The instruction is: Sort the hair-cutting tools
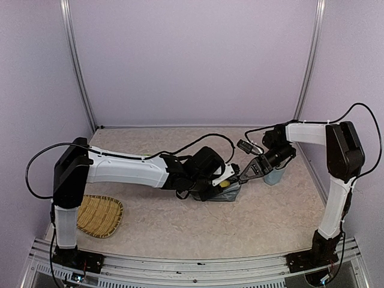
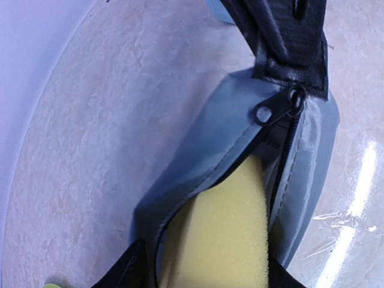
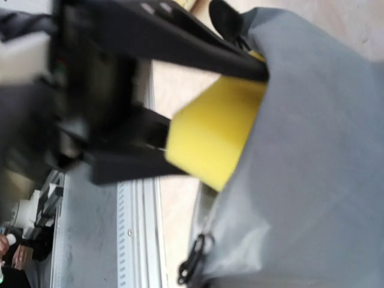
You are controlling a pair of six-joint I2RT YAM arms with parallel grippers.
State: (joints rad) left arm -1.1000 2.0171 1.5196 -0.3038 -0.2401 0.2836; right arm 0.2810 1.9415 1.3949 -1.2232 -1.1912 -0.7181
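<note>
**Tool location.** The hair-cutting tools cannot be made out in any of the 3 views, so their look and position cannot be told. In the top view, 1 small black shape (image 1: 182,194) lies at the 9 o'clock end of the grey pouch (image 2: 204,150), under the left wrist. It is too small to identify.

**Pouch.** The pouch lies near the middle of the table (image 1: 180,231) with its zipper open. The zipper pull (image 2: 273,108) sits at the end nearest the right arm. A yellow sponge (image 2: 222,240) stands in the mouth, partly inside and partly out.

**Left gripper** (image 1: 228,180). The jaws are spread, with 1 black finger (image 3: 180,51) on each side of the sponge. The sponge looks uncompressed. Whether the fingers press it cannot be told.

**Right gripper** (image 1: 243,175). The jaws are closed, pinching the pouch fabric at the zipper-pull end.

**Surroundings.** A woven tray (image 1: 99,215) lies at 8 o'clock on the table, well apart from the pouch. A pale blue container (image 1: 275,176) stands at the pouch's 3 o'clock, beneath the right wrist.
</note>
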